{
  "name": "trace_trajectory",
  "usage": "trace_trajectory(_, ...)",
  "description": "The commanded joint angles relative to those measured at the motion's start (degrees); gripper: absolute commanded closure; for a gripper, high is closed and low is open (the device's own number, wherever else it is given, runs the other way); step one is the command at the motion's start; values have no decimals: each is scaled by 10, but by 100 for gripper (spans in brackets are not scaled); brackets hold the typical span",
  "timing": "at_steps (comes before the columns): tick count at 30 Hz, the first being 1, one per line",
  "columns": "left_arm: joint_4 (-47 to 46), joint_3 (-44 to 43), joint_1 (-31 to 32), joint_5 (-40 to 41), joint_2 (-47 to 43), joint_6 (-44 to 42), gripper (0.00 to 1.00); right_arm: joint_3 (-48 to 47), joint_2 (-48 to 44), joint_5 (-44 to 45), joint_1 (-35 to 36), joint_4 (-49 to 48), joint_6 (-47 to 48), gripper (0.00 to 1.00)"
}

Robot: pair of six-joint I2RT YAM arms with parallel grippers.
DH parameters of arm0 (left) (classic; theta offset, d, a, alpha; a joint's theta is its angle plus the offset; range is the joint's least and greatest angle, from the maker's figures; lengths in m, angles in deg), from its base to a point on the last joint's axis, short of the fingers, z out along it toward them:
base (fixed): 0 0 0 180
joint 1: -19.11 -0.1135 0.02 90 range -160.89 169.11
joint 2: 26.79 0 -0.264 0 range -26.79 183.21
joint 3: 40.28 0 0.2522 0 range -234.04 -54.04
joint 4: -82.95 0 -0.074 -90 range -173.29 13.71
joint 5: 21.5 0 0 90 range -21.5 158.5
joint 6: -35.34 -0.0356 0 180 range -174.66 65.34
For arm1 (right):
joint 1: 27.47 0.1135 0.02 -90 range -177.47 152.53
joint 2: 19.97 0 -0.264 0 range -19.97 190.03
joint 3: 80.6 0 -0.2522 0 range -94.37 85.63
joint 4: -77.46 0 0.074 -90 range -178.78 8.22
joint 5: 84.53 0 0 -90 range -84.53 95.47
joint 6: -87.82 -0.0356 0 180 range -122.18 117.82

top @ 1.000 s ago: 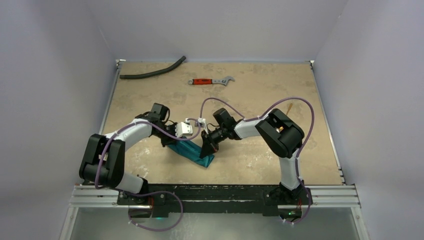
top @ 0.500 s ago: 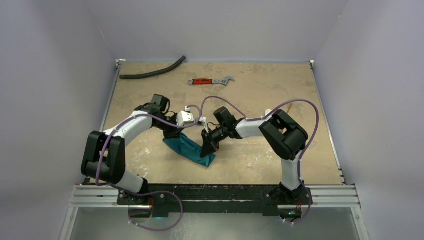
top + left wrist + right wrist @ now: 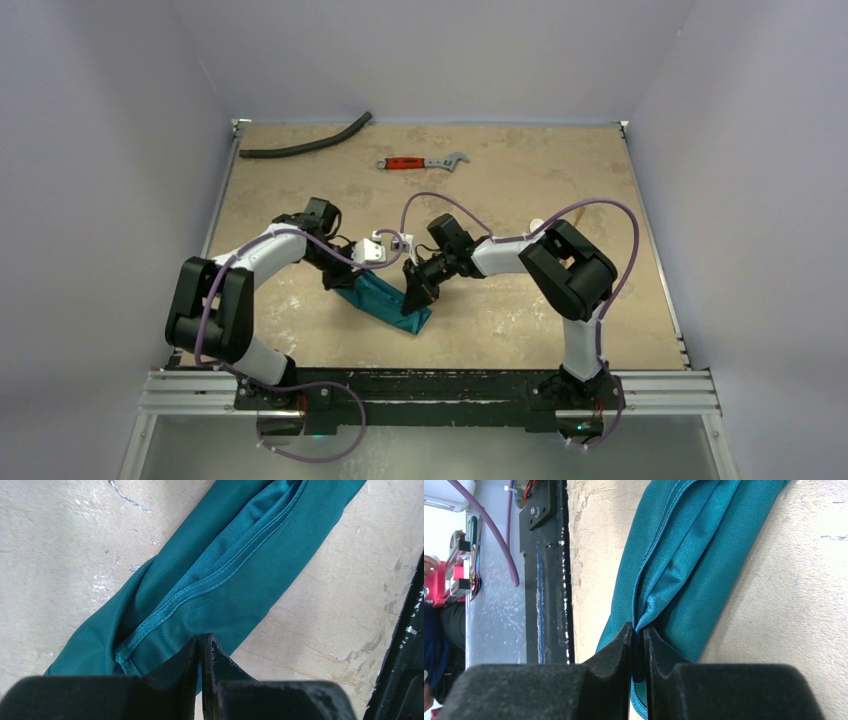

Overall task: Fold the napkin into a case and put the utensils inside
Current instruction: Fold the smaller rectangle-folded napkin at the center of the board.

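Observation:
The teal-green napkin (image 3: 383,299) lies folded into a long narrow strip on the table in front of the arms. It fills the left wrist view (image 3: 225,575) and the right wrist view (image 3: 684,565). My left gripper (image 3: 341,277) is at the strip's far-left end, shut, its tips (image 3: 200,638) resting on the cloth near a hemmed edge; no cloth shows between them. My right gripper (image 3: 411,299) is shut on a raised fold of the napkin at the near-right end (image 3: 639,630). A small white piece (image 3: 537,224) peeks out by the right elbow, perhaps the spoon. The wooden utensil is hidden.
A red-handled wrench (image 3: 420,161) and a black hose (image 3: 305,143) lie at the far side of the table. The black front rail (image 3: 546,580) runs close beside the napkin's near end. White walls stand on three sides.
My left gripper rose and shifted a little to the far right, then came back down onto the napkin's left end. The right gripper and the napkin have barely moved.

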Motion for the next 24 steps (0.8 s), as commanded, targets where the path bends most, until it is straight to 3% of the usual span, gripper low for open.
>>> trace_trajectory(1,-24,-27,-7,20,56,5,96,-5,-31,12,0,20,0,84)
trace_trajectory(5,-20,-54,-21,21,112,29,100,-8,-42,20,0,37,7,81)
trace_trajectory(10,-43,-38,-22,12,99,59,100,2,-57,31,-1,53,9,69)
trace_trajectory(13,-37,-34,-21,7,98,69,100,9,-76,42,-15,59,10,69)
trace_trajectory(17,-37,-27,-23,-7,90,86,100,30,-128,68,-43,62,7,78)
trace_trajectory(22,-47,-19,-27,-14,92,110,100,71,-195,86,-48,16,-40,79)
trace_trajectory(24,-47,-21,-29,-15,98,119,100,91,-219,80,-47,-36,-80,91)
